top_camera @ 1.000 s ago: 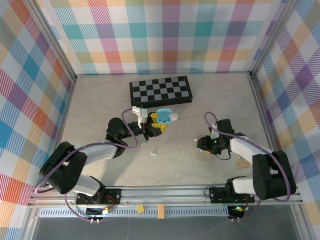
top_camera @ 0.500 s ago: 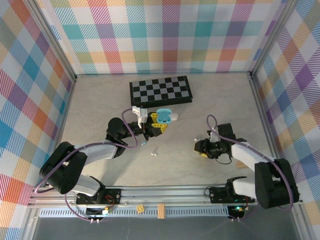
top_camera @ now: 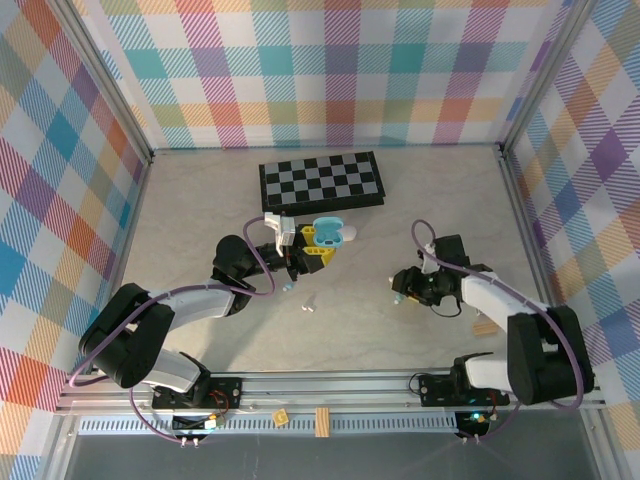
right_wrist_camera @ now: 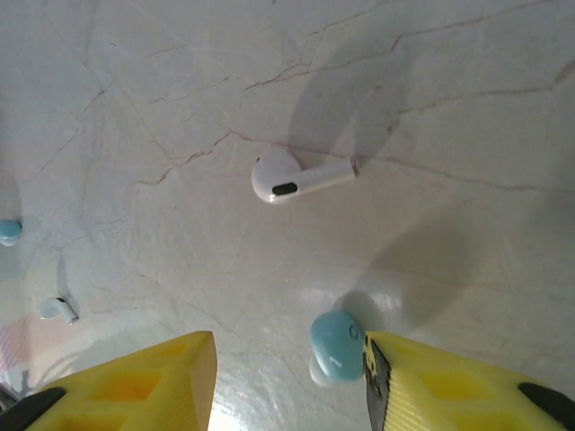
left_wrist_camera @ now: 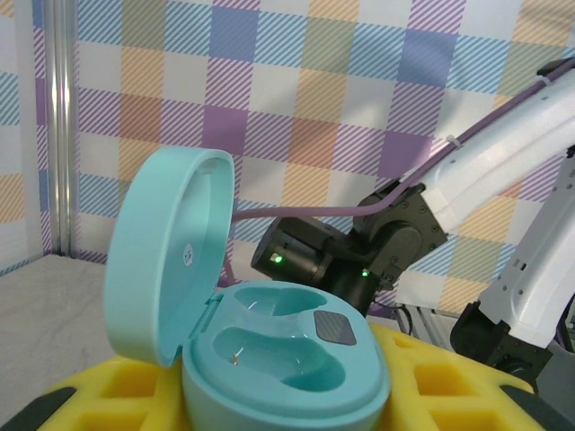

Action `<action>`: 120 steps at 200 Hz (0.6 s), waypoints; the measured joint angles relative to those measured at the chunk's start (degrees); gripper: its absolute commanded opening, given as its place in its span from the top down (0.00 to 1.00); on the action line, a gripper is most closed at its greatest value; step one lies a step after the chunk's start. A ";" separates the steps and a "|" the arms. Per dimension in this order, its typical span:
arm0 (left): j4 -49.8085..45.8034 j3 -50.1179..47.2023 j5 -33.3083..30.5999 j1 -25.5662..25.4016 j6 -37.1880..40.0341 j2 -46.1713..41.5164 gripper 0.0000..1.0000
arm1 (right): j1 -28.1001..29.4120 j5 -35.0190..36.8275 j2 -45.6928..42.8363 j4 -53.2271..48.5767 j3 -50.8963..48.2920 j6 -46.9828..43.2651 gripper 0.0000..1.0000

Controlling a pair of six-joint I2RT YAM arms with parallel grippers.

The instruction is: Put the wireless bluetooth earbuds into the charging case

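Right fingers (right_wrist_camera: 418, 391) have shifted slightly over the table (right_wrist_camera: 135, 135), well apart from the charging case (left_wrist_camera: 287, 359), and now stand open around a light blue earbud (right_wrist_camera: 336, 346) lying ungripped beside one finger, so the pick looks imminent. Left fingers (left_wrist_camera: 440, 386) stay clamped on the open, empty case. No readable brand; the mark on the lid (left_wrist_camera: 166, 251) is too small to read.

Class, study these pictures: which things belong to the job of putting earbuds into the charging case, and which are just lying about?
Belongs to the job:
- open light blue charging case
- light blue earbud
- far light blue earbud

Just lying about:
- white earbud
- small pale earbud
- chessboard
- small wooden piece
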 measured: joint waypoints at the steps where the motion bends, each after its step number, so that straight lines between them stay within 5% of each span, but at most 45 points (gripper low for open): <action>1: 0.00 0.00 0.00 0.00 0.00 0.00 0.61 | 0.00 -0.11 0.22 0.11 0.04 -0.04 0.53; 120: 0.00 0.02 0.09 0.00 -0.15 0.00 0.61 | -0.33 -5.75 3.61 4.52 -2.32 -1.55 0.58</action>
